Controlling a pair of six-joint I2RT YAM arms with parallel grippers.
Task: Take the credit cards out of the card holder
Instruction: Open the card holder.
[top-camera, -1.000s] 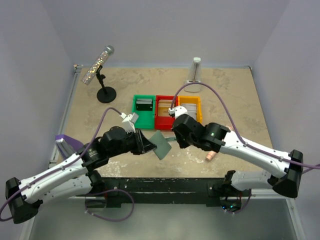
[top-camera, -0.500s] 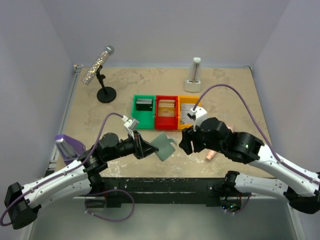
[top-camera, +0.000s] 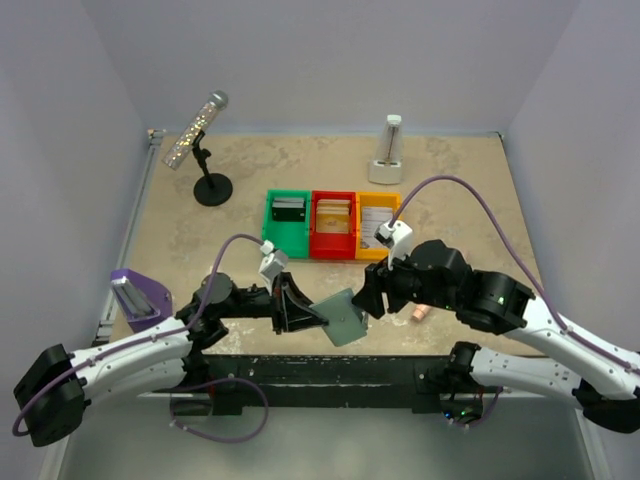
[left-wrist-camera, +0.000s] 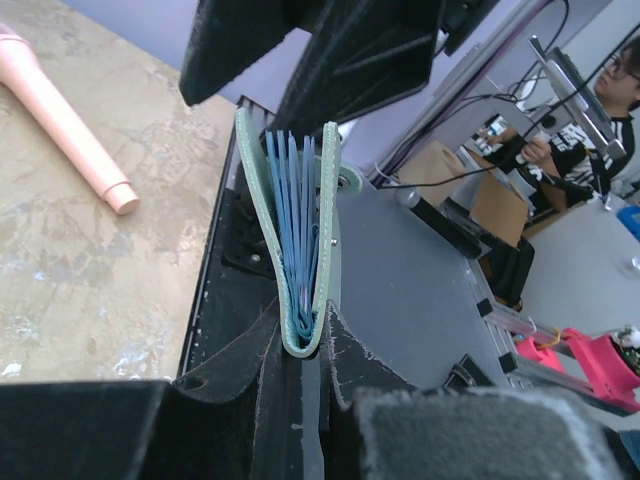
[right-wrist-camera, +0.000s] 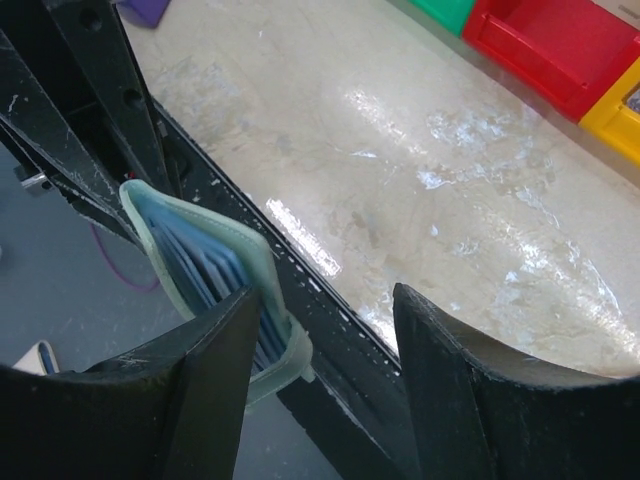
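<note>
Over the table (top-camera: 460, 200) edge, left jaws pinch the card holder (top-camera: 345, 318).

White L arm (top-camera: 120, 355) stretches low toward middle; its black two-finger L gripper (top-camera: 318, 318) pinches pale blue-green folded card holder (top-camera: 346, 320); black R gripper (top-camera: 368, 300) sits just beside it, jaws wide apart.

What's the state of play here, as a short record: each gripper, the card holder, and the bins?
left gripper: shut on the card holder, gripped at its folded end
right gripper: open, beside the card holder, nothing between its jaws
card holder: nearly closed, blue layers showing between its panels
bins: green bin, red bin, yellow bin in a row, cards inside
</note>
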